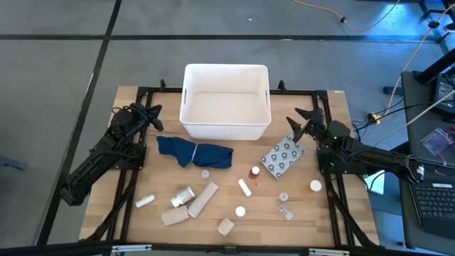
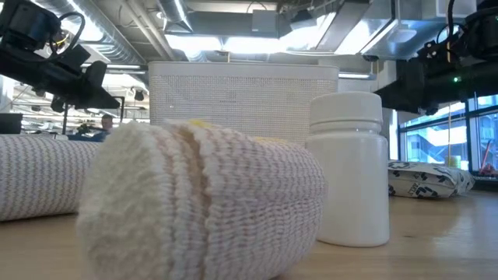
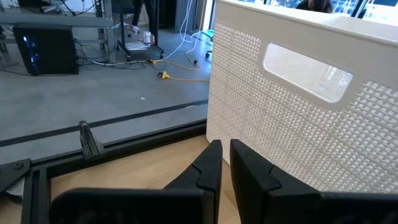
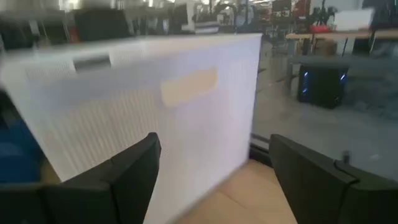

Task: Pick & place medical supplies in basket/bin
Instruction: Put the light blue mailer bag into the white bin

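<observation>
Medical supplies, loose on the wooden table: grey dotted flat packet, lying just beside and slightly nearer the table's front than the right gripper; orange-capped vial, white cylindrical vial, clear vials and an orange-lidded round vial, all farther toward the front edge from that gripper.

Beige bandage rolls and blocks, with a small white vial, well apart from the left gripper, toward the front edge.

Large white rectangular plastic tub with perforated walls and rim: at table's rear centre, between the two grippers, interior bare.

Dark blue crumpled cloth: just in front of the tub, near the left gripper.

Left gripper: near the tub's left wall, fingers nearly together, holding nothing.

Right gripper: near the tub's right front corner, fingers spread wide apart, holding nothing.
</observation>
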Action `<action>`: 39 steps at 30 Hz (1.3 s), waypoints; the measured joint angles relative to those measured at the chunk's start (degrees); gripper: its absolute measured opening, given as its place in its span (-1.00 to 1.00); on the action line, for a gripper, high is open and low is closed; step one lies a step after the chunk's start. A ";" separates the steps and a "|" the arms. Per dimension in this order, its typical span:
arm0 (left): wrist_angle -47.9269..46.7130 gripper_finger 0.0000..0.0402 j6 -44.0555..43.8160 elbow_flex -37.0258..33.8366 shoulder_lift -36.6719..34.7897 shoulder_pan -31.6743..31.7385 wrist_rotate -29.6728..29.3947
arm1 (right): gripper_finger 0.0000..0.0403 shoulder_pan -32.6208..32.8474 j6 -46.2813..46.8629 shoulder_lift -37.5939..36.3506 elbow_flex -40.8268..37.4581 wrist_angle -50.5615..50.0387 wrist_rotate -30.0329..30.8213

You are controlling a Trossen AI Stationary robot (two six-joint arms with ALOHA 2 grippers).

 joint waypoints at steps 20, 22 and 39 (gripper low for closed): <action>0.58 -0.86 -5.50 0.00 -0.01 0.01 -1.37 | 0.48 6.91 9.97 5.37 15.26 -12.37 -9.96; 0.48 -0.86 -6.08 -0.01 -0.01 -0.01 -2.12 | 0.48 8.46 8.54 8.34 20.22 -18.51 -6.63; 0.49 -0.86 -6.05 -0.01 0.01 0.00 -2.46 | 0.48 14.51 45.45 33.89 51.14 -72.67 -1.92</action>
